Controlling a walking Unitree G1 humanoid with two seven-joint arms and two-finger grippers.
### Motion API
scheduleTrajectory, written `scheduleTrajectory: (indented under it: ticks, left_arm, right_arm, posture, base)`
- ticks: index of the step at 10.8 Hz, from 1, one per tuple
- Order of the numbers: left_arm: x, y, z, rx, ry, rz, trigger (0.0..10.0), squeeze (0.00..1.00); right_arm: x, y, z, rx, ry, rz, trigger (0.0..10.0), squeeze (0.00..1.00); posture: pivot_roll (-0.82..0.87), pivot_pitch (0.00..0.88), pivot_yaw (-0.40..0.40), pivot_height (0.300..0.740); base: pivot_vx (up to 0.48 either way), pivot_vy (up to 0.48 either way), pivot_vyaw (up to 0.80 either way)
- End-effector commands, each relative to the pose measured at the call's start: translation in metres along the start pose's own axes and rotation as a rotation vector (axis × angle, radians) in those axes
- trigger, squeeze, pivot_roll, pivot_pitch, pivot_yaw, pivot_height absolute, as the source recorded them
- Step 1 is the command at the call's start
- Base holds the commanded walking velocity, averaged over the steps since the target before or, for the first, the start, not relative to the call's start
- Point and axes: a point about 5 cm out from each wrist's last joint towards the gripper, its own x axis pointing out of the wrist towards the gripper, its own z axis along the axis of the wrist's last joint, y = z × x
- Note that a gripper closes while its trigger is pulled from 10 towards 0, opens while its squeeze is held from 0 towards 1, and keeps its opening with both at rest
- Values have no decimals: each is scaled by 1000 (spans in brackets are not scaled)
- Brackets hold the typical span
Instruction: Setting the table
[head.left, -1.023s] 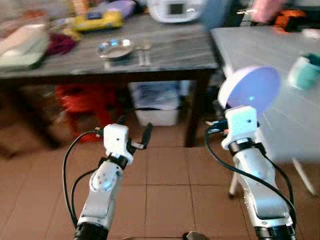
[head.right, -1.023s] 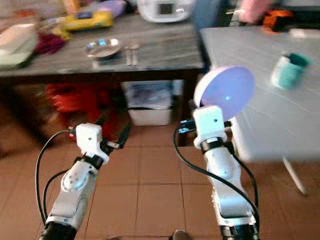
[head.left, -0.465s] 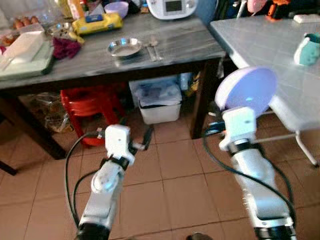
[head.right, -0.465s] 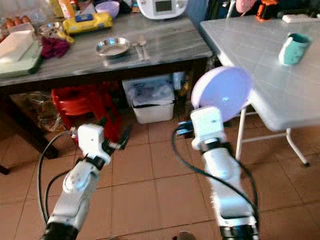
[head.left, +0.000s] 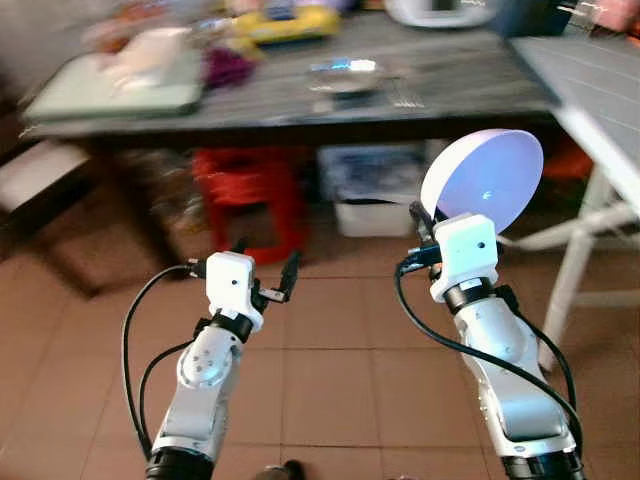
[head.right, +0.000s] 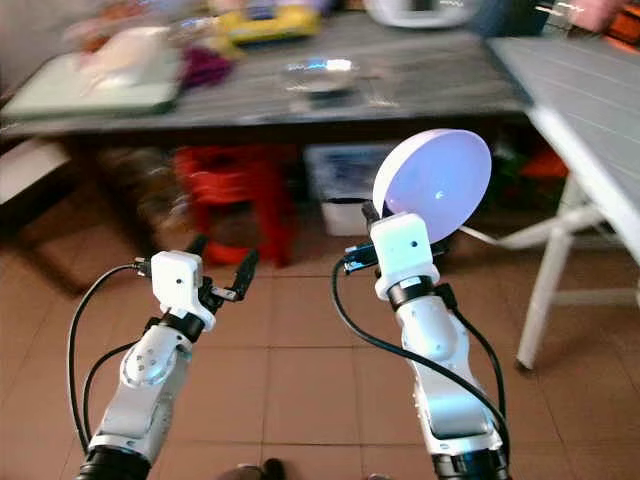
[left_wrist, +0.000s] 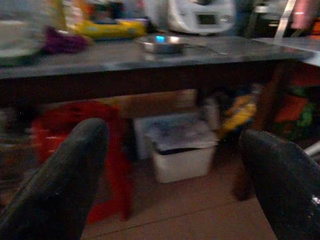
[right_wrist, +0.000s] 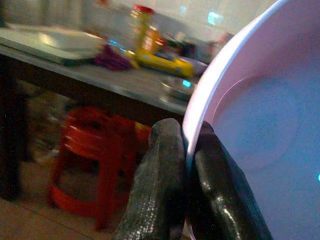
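Right wrist view has the right pincer (right_wrist: 187, 165) closed on the rim of a pale lilac bowl (head.left: 484, 185), which stands on edge above that wrist, over the tiled floor (head.left: 340, 350) and short of the dark worktop (head.left: 450, 80). The left pincer (head.left: 262, 272) is held low beside it with its two fingers (left_wrist: 60, 185) spread wide and nothing between them. On the worktop lie a blurred metal dish (head.left: 343, 68) and a yellow object (head.left: 285, 22), with a red stool (head.left: 250, 190) and a white bin (head.left: 380, 195) underneath.
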Motion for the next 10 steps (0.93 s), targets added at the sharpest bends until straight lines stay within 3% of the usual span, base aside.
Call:
scheduleTrajectory:
  ticks: [1, 6, 10]
  left_arm:
    - [-1, 1, 1, 8, -9, 4, 10000, 0]
    - [0, -2, 2, 7, -18, -17, 10000, 0]
    - [-1, -7, 1, -7, -17, -33, 10000, 0]
  right_arm:
    - [-1, -1, 4, -10, -22, -1, 10000, 0]
    - [-1, -2, 4, -16, -21, -3, 10000, 0]
    - [-3, -2, 3, -16, -14, -4, 10000, 0]
  posture:
    - [-145, 138, 64, 740]
    - [-148, 140, 67, 740]
    - [-153, 144, 64, 740]
  base:
    - [0, 0, 531]
    - [322, 0, 571]
    - [351, 0, 0]
